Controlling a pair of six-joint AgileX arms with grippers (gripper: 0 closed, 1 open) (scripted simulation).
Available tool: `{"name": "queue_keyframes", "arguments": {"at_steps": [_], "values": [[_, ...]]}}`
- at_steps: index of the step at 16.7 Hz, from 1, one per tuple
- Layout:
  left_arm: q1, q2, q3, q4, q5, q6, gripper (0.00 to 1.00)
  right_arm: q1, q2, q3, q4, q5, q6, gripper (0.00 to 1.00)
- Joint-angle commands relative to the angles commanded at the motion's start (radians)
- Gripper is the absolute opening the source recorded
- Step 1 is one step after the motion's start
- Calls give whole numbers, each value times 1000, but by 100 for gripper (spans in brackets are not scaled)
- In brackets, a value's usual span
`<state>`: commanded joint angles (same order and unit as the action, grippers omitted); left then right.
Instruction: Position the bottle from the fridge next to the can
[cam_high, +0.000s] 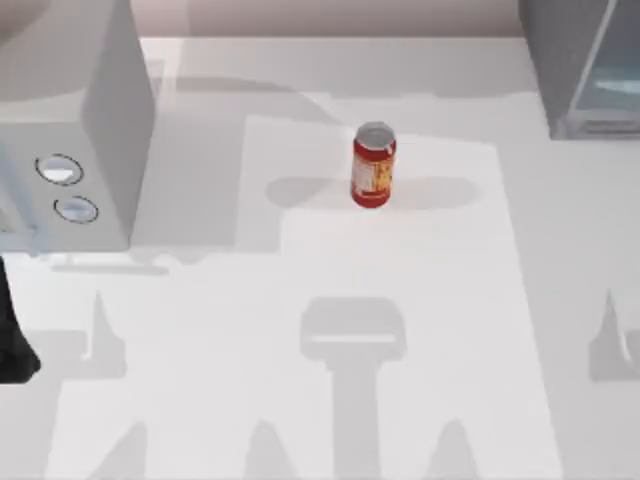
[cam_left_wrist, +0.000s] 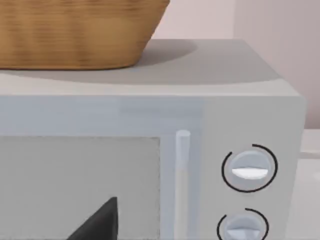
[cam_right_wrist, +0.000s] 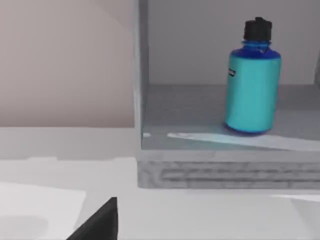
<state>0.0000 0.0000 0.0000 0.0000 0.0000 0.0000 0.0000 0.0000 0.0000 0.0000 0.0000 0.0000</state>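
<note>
Here, the bottle stands ahead of the right arm, inside the fridge.

The stout cyan-turquoise bottle with a black screw cap (cam_right_wrist: 252, 82) stands upright — long axis vertical — on the floor of the large grey box-shaped fridge (cam_right_wrist: 225, 167), in front of the right wrist camera and a little above table level. The small red cylindrical can (cam_high: 374, 166) stands mid-table, well apart from the fridge. The right arm looks nearer to the bottle, I judge; the left arm faces the grey box with two round dials (cam_left_wrist: 250, 170). Whether either gripper is spread or pressed together I cannot tell.
</note>
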Motion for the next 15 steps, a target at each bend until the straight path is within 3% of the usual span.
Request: {"name": "queue_keyframes", "arguments": {"at_steps": [7, 15], "values": [[0, 0, 0, 0, 0, 0, 100, -25, 157, 103, 120, -15, 1, 100], [0, 0, 0, 0, 0, 0, 100, -100, 927, 463, 542, -87, 8, 100]]}}
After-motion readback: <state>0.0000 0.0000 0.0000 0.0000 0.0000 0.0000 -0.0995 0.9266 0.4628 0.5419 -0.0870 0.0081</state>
